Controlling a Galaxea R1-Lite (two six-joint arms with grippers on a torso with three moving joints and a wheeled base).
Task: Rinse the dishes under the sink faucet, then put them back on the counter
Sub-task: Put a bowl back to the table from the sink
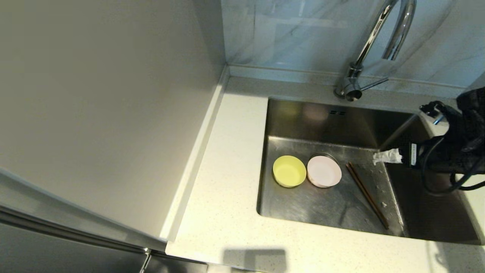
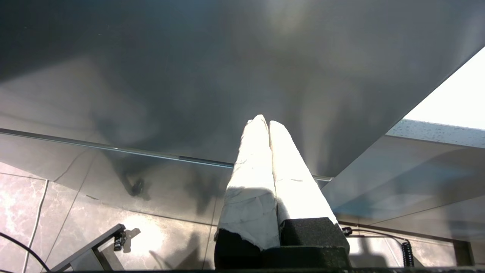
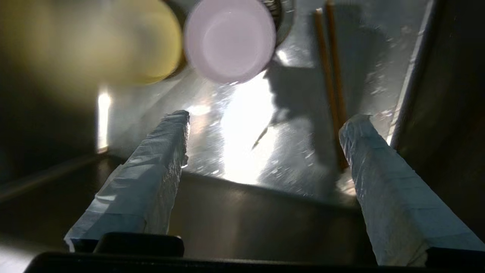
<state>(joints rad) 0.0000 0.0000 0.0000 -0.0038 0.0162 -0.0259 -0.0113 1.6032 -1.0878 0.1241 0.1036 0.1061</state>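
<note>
All three dishes sit on the sink (image 1: 322,113) floor: yellow bowl (image 1: 289,171) touching the pink bowl (image 1: 324,171), chopsticks (image 1: 366,194) lying just beside. Nothing's back on the counter (image 1: 227,159) yet, so I'd say we're at the rinse stage. The right gripper (image 3: 265,127) hangs over the sink's right edge, fingers wide apart and empty. Next move probably means dropping onto one dish squarely; those thin chopsticks look fiddly. The faucet (image 1: 373,41) shows no water. The left gripper (image 2: 264,123) is parked below the counter, fingers pressed together.
</note>
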